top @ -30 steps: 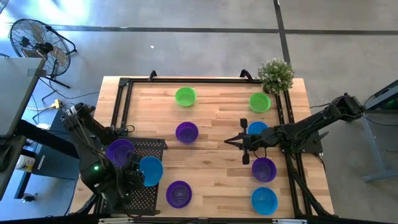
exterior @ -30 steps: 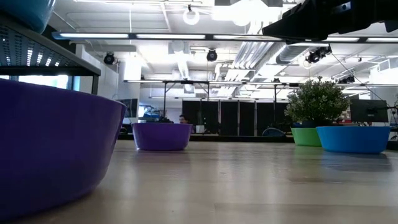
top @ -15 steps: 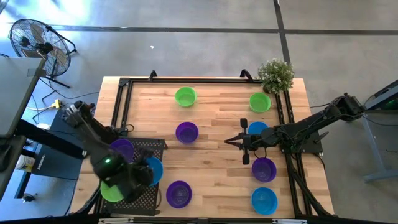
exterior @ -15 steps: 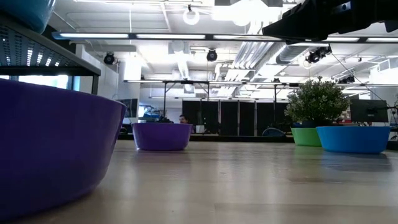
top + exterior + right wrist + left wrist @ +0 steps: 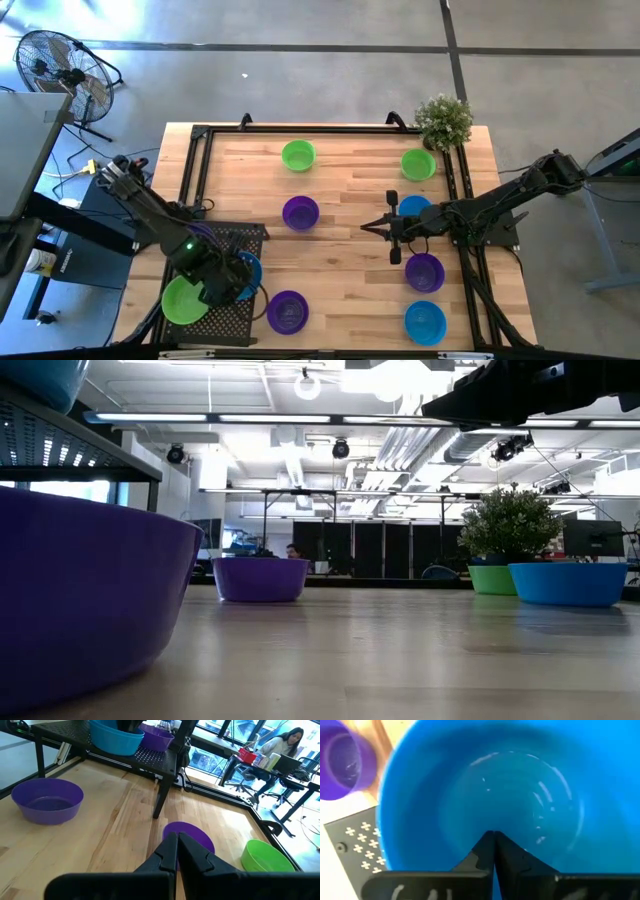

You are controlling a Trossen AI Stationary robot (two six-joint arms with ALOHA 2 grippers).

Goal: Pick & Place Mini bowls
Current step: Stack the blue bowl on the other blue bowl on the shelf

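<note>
- The left tool (image 5: pixel 232 285) hangs over the black perforated rack (image 5: pixel 240 236) at the counter's near-left corner, its fingers (image 5: pixel 492 851) pressed together with nothing between them, tips pointing down into a blue mini bowl (image 5: pixel 485 795).
- That blue mini bowl sits on the rack, apparently a collecting spot, which would explain why bowls gather there.
- A green mini bowl (image 5: pixel 183 300) lies at the rack's outer edge, just beside the left arm; a purple one (image 5: pixel 156 738) shows next to the blue on the rack in the right wrist view.
- The right tool (image 5: pixel 372 225) hovers over the middle of the wooden counter (image 5: pixel 340 290), clenched and empty, seemingly waiting.
- Still loose on the counter: two green bowls (image 5: pixel 298 155) along the far side, purple bowls (image 5: pixel 300 212) near the centre, beside the rack at the near edge and on the right, and blue ones (image 5: pixel 425 321) on the right.
- The potted plant (image 5: pixel 443 121) stands at the far-right corner, apart from the work.
- Judging by the spread, most bowls remain to be moved.
</note>
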